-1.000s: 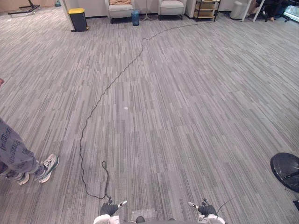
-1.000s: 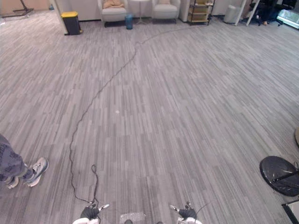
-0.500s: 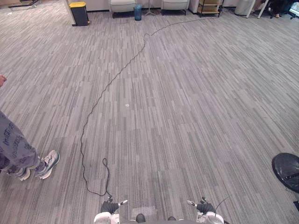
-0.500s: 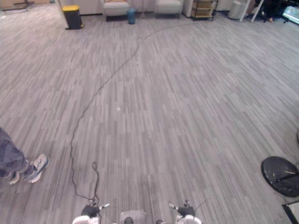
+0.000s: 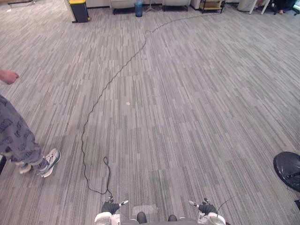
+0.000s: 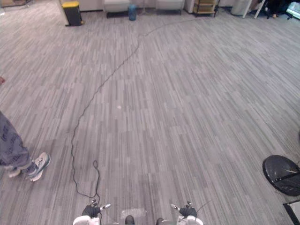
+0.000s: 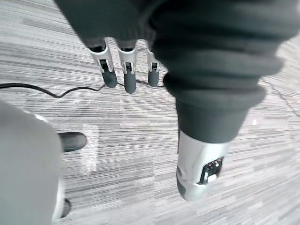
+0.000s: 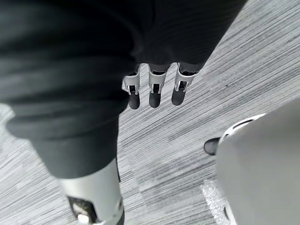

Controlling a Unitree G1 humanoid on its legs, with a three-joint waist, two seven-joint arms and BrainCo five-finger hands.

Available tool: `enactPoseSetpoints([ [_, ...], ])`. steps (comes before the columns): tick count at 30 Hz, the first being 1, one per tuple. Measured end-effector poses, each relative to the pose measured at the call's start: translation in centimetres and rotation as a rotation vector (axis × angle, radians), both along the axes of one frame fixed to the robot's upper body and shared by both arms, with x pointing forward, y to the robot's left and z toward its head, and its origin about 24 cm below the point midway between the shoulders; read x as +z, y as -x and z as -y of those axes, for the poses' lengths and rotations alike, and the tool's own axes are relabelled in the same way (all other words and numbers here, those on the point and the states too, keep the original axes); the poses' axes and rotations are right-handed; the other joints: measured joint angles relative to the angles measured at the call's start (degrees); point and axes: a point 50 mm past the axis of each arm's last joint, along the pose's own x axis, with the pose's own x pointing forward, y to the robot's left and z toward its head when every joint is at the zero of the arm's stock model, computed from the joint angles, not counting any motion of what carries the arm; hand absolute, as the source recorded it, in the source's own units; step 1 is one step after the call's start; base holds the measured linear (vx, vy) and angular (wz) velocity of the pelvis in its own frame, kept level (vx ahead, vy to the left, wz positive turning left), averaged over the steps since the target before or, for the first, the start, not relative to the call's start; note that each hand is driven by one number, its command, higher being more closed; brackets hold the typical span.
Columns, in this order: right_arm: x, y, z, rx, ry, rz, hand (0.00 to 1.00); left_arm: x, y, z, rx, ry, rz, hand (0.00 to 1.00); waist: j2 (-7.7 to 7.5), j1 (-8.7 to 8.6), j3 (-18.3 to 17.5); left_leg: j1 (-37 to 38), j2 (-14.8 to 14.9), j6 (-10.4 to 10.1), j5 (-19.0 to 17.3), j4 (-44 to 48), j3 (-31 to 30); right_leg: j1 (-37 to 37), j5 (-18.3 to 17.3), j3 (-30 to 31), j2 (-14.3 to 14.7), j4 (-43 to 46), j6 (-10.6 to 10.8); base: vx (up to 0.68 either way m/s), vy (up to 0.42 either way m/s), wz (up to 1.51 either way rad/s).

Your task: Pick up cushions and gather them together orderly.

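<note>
- Whole view has shifted vs 1 s ago: my head cam moved, not the room. Far-wall stuff at 12 has slid up to the edge; just the bottoms of the armchairs [image 6: 116, 4] are left, w/ the yellow-lidded bin [image 5: 78, 8] at 11.
- Person [image 5: 16, 136] at 9 has really moved: leg is further in, and their hand [image 5: 8, 76] is now in at the edge near 10. Shoe [image 5: 49, 161] is roughly where it was, well apart from me.
- Black disc [image 5: 287, 169] at 4 is unchanged on the carpet [image 5: 187, 93].
- Left hand [image 5: 110, 206]: low at 6, same place as before. Fingers [image 7: 127, 75] hang straight, thumb out to the side, holding nothing.
- Right hand [image 5: 206, 207]: also at 6, just beside it. Fingers [image 8: 155, 91] are straight and relaxed, nothing in them.
- Cushions: can't tell where they are from here. Neither hand has one, and the carpet ahead has a long black cable across it.
- My read: I'm at the looking/walking stage and no pickup has begun. Since the view dropped toward the floor, I'd prob need to look up or turn to find a cushion before reaching.
- Risk: the person is close at 9, so mind them if I turn that way.
</note>
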Motion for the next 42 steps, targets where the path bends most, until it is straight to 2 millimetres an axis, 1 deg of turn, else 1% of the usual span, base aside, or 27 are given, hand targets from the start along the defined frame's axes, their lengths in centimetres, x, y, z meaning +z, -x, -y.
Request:
enactPoseSetpoints([
  [1,0.0,0.3,0.4,-0.027,0.005,0.001,0.00,0.2,-0.3,0.1,0.034,0.013,0.023,0.00,0.65,0.83,0.34,-2.76,2.57,0.11,-3.96,9.14,1.52,0.06,-1.72,-0.05,0.84,2.14,-0.57,0.05,-0.048,-0.03],
  [4,0.3,0.3,0.1,-0.050,0.008,0.025,0.00,0.8,-1.0,-0.4,0.087,0.016,0.071,0.00,0.13,1.00,1.24,-11.38,8.70,-0.17,-6.62,30.89,6.55,2.07,-5.14,-1.06,0.90,4.89,-1.82,0.18,-0.001,0.13],
  [6,0.4,0.2,0.3,-0.059,0.013,0.031,0.00,0.9,-1.0,-0.4,0.091,0.020,0.084,0.00,0.37,1.16,1.41,-13.83,10.60,-0.61,-8.10,31.85,7.54,3.81,-6.54,-1.06,0.35,4.88,-1.38,0.30,0.090,0.02],
  [8,0.4,0.1,0.4,-0.062,0.018,0.030,0.00,1.1,-1.3,-0.3,0.092,0.022,0.099,0.00,0.30,1.52,1.48,-16.53,10.07,-0.59,-7.32,26.02,7.32,4.62,-7.64,-0.43,-1.79,4.78,-0.08,0.28,0.140,-0.10],
  [9,0.4,0.1,0.4,-0.062,0.018,0.031,0.00,1.1,-1.4,-0.3,0.091,0.022,0.105,0.00,0.25,1.74,1.53,-17.58,9.34,-0.97,-5.90,22.27,7.12,4.84,-8.16,0.12,-2.73,4.54,0.77,0.29,0.190,-0.24],
  [11,0.4,-0.1,0.6,-0.058,0.024,0.023,0.00,1.2,-1.8,-0.1,0.084,0.027,0.116,0.00,0.05,2.96,1.77,-18.43,5.52,-2.27,8.16,8.86,5.16,7.19,-9.59,2.19,-6.11,1.51,3.26,0.51,0.348,-0.37],
  [12,0.3,-0.2,0.1,-0.053,0.014,0.018,0.00,1.3,-1.9,-0.1,0.080,0.025,0.118,0.00,-0.96,3.42,1.47,-17.76,3.85,0.32,7.47,8.86,6.01,7.71,-9.52,3.39,-7.42,0.07,2.98,0.60,0.348,-0.28],
  [13,0.3,-0.8,-0.4,-0.039,0.000,0.026,0.00,1.4,-2.3,-0.2,0.070,0.019,0.125,0.00,-1.07,3.30,1.51,-19.40,3.78,0.87,4.05,12.28,6.22,8.25,-7.47,5.19,-7.55,-0.88,1.31,0.54,0.282,-0.10],
  [14,0.4,-1.2,-0.8,-0.037,-0.009,0.041,0.00,1.6,-2.5,-0.3,0.081,0.023,0.142,0.00,-1.47,3.68,1.73,-20.90,4.31,2.66,1.25,17.28,6.47,8.29,-5.92,6.73,-7.79,-0.39,2.81,0.53,0.292,0.00],
  [16,0.4,-1.4,-1.1,-0.034,-0.014,0.046,0.00,1.8,-2.7,-0.6,0.081,0.013,0.155,0.00,-2.42,4.07,1.50,-20.21,4.53,3.83,-3.96,21.76,7.11,7.48,-5.07,9.28,-8.69,5.17,4.26,0.49,0.284,-0.07],
  [18,0.5,-1.6,-1.0,-0.028,-0.008,0.057,0.00,1.7,-2.6,-0.7,0.054,0.003,0.141,0.00,-2.96,4.07,1.21,-16.82,3.77,3.70,-7.62,21.37,7.56,2.47,-3.11,11.28,-9.60,19.46,7.15,0.48,0.245,-0.16],
  [19,0.5,-1.6,-1.1,-0.027,-0.010,0.059,0.00,1.5,-2.4,-0.9,0.034,-0.006,0.127,0.00,-3.49,3.70,1.15,-14.62,3.11,3.75,-8.85,20.44,7.98,-1.65,0.10,12.27,-10.33,29.02,9.04,0.47,0.170,-0.12],
  [20,0.5,-1.4,-1.2,-0.021,-0.012,0.054,0.00,1.4,-2.3,-0.9,0.010,-0.013,0.106,0.00,-3.74,3.45,1.67,-10.24,2.37,3.64,-10.30,18.83,8.29,-7.24,2.24,13.00,-10.65,43.86,10.55,0.57,0.149,-0.18],
  [23,1.0,-2.1,-0.4,-0.003,0.018,0.095,0.00,1.1,-2.1,-0.2,-0.009,0.000,0.088,0.00,-1.75,2.53,3.11,1.91,2.20,3.50,-11.69,11.59,8.95,-16.77,-2.20,8.28,-8.88,58.24,5.01,0.49,0.069,-0.25],
  [26,1.7,-3.1,0.0,0.018,0.039,0.148,0.00,1.2,-2.6,0.5,-0.027,0.014,0.096,0.00,-1.08,0.63,3.64,10.78,2.51,2.75,-11.94,4.28,8.90,-27.52,-5.68,0.66,-6.14,47.91,2.48,0.50,0.024,0.09],
  [28,2.0,-3.7,0.4,0.031,0.048,0.164,0.00,1.1,-2.7,0.8,-0.040,0.020,0.089,0.00,-0.87,-0.32,3.85,14.79,2.63,2.74,-11.93,1.67,8.47,-30.28,-2.39,-1.68,-3.63,29.95,1.51,0.61,-0.068,0.33],
  [29,1.9,-3.6,0.5,0.034,0.051,0.158,0.00,1.1,-2.8,1.0,-0.054,0.020,0.087,0.00,-1.00,-0.51,3.84,17.06,2.18,2.67,-11.96,0.56,7.18,-29.79,1.98,-1.92,-2.31,19.61,0.70,0.78,-0.146,0.62],
  [30,1.7,-3.0,0.8,0.034,0.055,0.136,0.00,0.9,-2.6,1.2,-0.060,0.023,0.081,0.00,-1.23,-0.65,3.63,19.95,1.48,1.79,-12.30,-0.30,4.52,-29.18,10.70,-0.61,-1.12,14.69,-3.32,0.69,-0.136,0.65],
  [31,1.8,-3.1,1.3,0.033,0.066,0.136,0.00,0.8,-2.6,1.7,-0.059,0.037,0.072,0.00,0.01,-1.24,3.47,20.98,2.89,0.99,-12.40,0.06,2.46,-29.33,11.43,-0.18,-0.34,17.66,-5.35,0.70,-0.144,0.43],
  [33,2.0,-3.6,2.1,0.045,0.089,0.142,0.00,0.6,-2.5,2.4,-0.070,0.047,0.064,0.00,3.19,-0.70,2.75,19.22,6.19,-3.71,-9.56,4.85,-0.19,-29.41,6.12,-2.62,0.64,21.24,-6.22,0.60,-0.174,0.23],
  [34,2.3,-3.8,2.3,0.038,0.095,0.157,0.00,0.7,-2.8,2.4,-0.045,0.054,0.075,0.00,3.81,-0.92,3.10,15.88,7.68,-2.92,-6.12,13.61,-1.16,-27.63,3.05,-3.63,1.25,22.21,-6.23,0.80,-0.248,0.26],
  [36,2.1,-3.5,1.5,0.035,0.075,0.152,0.00,0.7,-2.5,2.1,0.009,0.063,0.079,0.00,4.65,-0.75,3.67,9.12,12.04,-2.18,4.89,33.47,-1.70,-20.49,0.06,-3.95,3.31,19.62,-6.94,0.74,-0.184,0.00],
  [37,2.1,-3.4,0.9,0.050,0.068,0.151,0.00,0.9,-2.4,2.0,0.028,0.062,0.095,0.00,4.55,-0.18,3.93,3.97,15.07,-2.76,2.66,47.30,-0.47,-14.46,-1.81,-2.69,5.51,16.84,-7.49,0.66,-0.108,-0.36],
  [38,2.1,-3.5,0.5,0.056,0.060,0.159,0.00,1.0,-2.5,2.1,0.030,0.065,0.103,0.00,3.78,0.50,4.17,0.89,16.05,-2.90,0.44,52.99,0.42,-10.79,-2.59,-1.61,6.05,15.49,-7.85,0.62,-0.081,-0.34],
  [39,2.1,-3.5,0.5,0.056,0.060,0.159,0.00,1.0,-2.4,2.0,0.031,0.064,0.104,0.00,3.76,0.53,4.17,0.73,16.07,-2.90,0.38,53.09,0.44,-10.58,-2.61,-1.58,6.06,15.45,-7.86,0.46,-0.045,-0.39],
  [40,1.9,-3.3,-0.6,0.056,0.030,0.157,0.00,1.7,-3.1,1.3,0.034,0.042,0.153,0.00,1.67,1.10,4.00,-6.80,15.97,-1.88,-3.13,53.91,3.16,-3.37,-4.13,0.96,6.23,10.34,-7.58,0.54,-0.043,-0.43],
  [42,1.8,-3.4,-1.0,0.064,0.021,0.155,0.00,2.1,-3.4,1.0,0.033,0.033,0.180,0.00,1.00,2.32,3.62,-13.52,14.31,-1.32,-5.54,45.39,5.37,0.94,-4.60,4.56,5.97,6.17,-7.15,0.63,0.021,-0.86],
])
